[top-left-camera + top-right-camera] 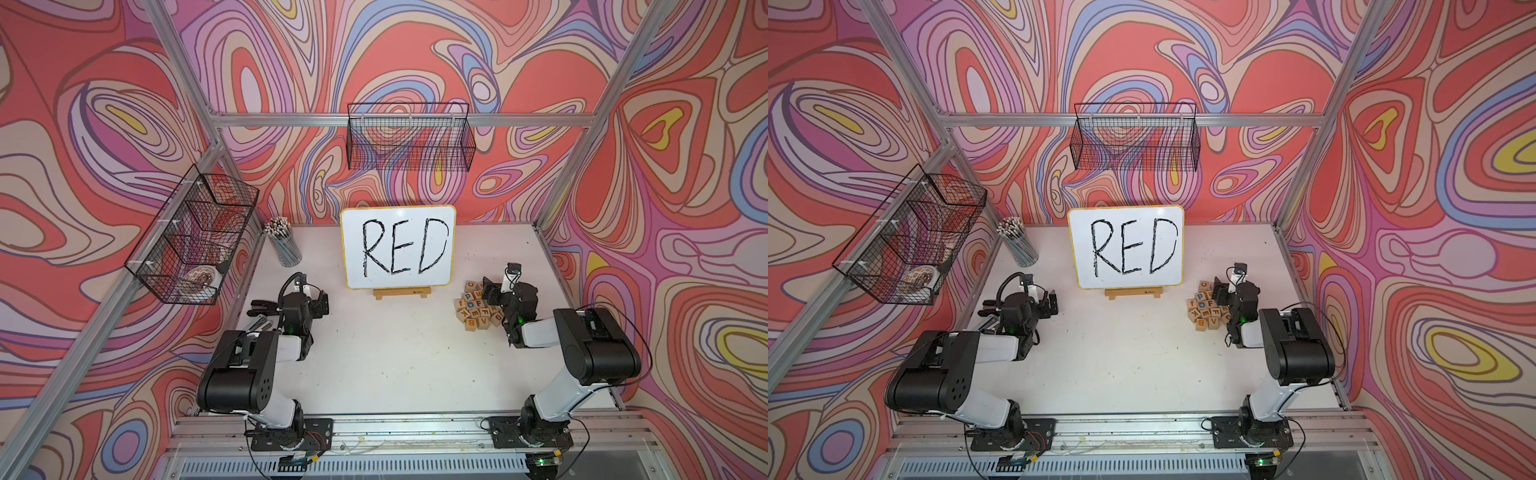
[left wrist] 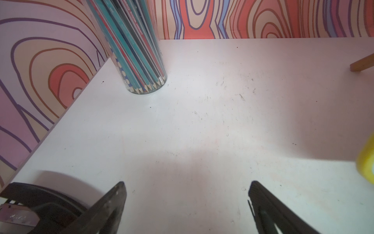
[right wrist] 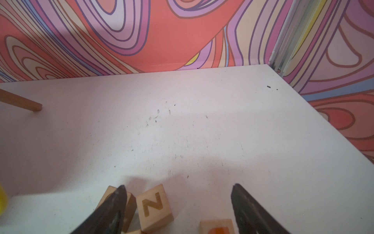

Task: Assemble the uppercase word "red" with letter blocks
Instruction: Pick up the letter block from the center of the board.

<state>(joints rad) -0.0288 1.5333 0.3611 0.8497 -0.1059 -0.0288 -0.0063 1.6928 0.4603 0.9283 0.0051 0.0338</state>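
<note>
Pale wooden letter blocks (image 1: 478,307) heaped on the right side of the white table (image 1: 395,353) in both top views, just right of the yellow-rimmed board (image 1: 397,245) lettered RED on its wooden stand (image 1: 401,293); too small there to pick out R, E or D with certainty. Right gripper (image 1: 492,291) low over the far edge of that heap, jaws spread, nothing between them. Left gripper (image 1: 322,303) well apart on the board's other side, near a clear cup of pencils (image 1: 286,245), jaws likewise spread and empty. Black wire basket (image 1: 409,137) on the back wall. Shows, from the left wrist, both dark fingers (image 2: 113,202) wide apart above bare, scuffed tabletop, the pencil cup upright by the wall, one foot of the stand at the frame's edge, plus a blurred yellow shape (image 2: 366,160). Shows, from the right wrist, fingers parted over the heap's edge, a cube marked N (image 3: 154,206) lying on the table between them, another cube (image 3: 131,204) partly hidden behind one finger, a third (image 3: 217,227) with an orange mark cut off by the frame.
</note>
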